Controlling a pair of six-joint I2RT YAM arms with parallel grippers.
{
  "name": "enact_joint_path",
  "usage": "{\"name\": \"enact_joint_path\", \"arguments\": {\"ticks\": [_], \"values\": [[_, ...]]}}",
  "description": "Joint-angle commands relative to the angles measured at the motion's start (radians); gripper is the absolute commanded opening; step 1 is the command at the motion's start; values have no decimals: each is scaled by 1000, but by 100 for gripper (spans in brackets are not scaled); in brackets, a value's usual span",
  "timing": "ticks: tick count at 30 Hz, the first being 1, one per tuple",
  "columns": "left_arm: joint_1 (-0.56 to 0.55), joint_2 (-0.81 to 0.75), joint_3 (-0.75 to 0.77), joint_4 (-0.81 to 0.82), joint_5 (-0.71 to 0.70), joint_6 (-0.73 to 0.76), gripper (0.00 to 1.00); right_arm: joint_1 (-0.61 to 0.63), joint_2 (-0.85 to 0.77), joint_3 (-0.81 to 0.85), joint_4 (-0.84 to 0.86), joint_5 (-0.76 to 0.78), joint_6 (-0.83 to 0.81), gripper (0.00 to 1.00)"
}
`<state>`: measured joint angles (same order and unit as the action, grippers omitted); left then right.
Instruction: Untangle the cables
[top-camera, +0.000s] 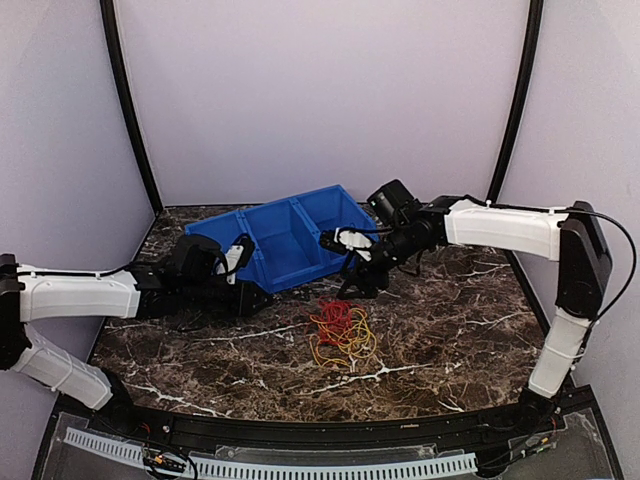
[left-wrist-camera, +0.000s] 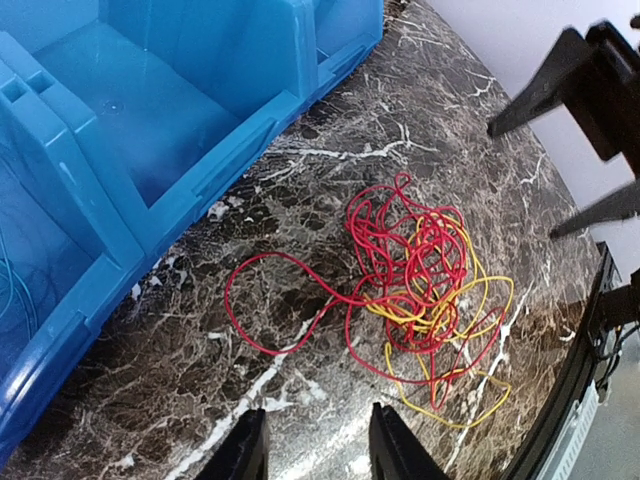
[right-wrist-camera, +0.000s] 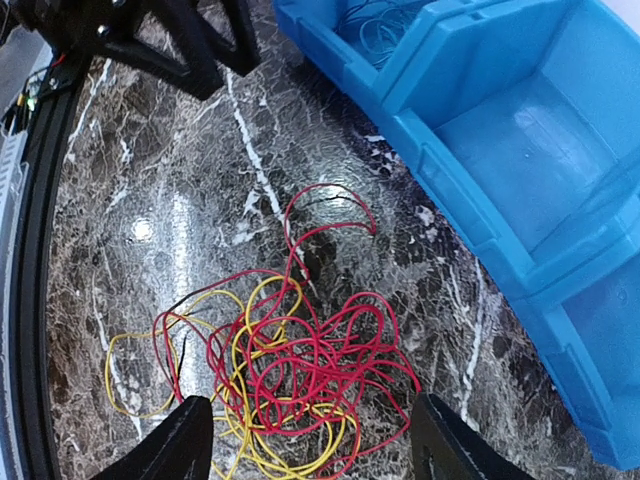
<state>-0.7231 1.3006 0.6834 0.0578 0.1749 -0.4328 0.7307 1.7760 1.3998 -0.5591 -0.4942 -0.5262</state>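
The table (top-camera: 470, 330) carries a blue bin (top-camera: 285, 245) beside both grippers. The right gripper (right-wrist-camera: 312, 440) and left gripper (left-wrist-camera: 315, 440) stand parted, empty. The cables (right-wrist-camera: 290, 370) lie just ahead of both, red and yellow knotted together; separation apparently remains undone.

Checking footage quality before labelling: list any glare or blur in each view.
Top external: even light, cables small and soft. Left wrist: cables sharp, faint sheen on the table at the bottom edge. Right wrist: bright glare spots on the table above the cables, otherwise sharp.
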Motion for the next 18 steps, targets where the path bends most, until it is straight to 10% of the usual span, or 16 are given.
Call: {"name": "enact_joint_path", "arguments": {"ticks": [1, 18], "values": [[-10, 71, 60, -15, -39, -149, 34, 88, 15, -33, 53, 100, -9, 71], [-95, 249, 61, 214, -51, -571, 37, 128, -4, -169, 115, 200, -32, 69]]}}
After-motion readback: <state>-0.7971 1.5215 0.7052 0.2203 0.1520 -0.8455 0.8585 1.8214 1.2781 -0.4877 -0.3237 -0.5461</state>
